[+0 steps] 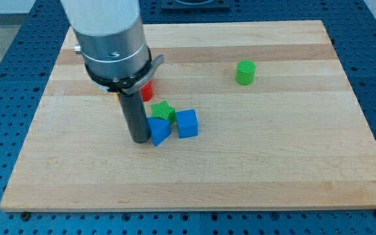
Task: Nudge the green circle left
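The green circle [245,72] is a short green cylinder standing alone on the wooden board, toward the view's upper right. My tip [140,139] is far to its left and lower, touching the left side of a blue block [158,130]. A green star [163,111] sits just above that blue block. A blue cube [187,123] lies to the right of them. A red block [147,91] is partly hidden behind the rod.
The wooden board [273,170] rests on a blue perforated table. The arm's large silver and white body [113,39] hangs over the board's upper left and hides what lies behind it.
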{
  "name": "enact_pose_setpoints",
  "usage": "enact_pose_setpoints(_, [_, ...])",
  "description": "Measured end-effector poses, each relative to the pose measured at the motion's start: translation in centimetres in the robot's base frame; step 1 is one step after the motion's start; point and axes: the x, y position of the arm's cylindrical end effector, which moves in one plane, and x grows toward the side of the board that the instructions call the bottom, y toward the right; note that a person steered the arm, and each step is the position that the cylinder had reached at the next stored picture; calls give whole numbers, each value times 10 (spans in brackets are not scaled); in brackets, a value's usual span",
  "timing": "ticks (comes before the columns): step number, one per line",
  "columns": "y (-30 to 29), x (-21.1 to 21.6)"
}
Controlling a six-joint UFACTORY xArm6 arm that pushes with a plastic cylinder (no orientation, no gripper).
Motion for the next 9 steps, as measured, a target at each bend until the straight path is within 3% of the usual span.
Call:
enact_pose_setpoints(3, [58,34])
enact_pose_setpoints(4, [118,28])
enact_pose_setpoints(6, [208,-27])
enact_pose_setpoints(9, [219,-157])
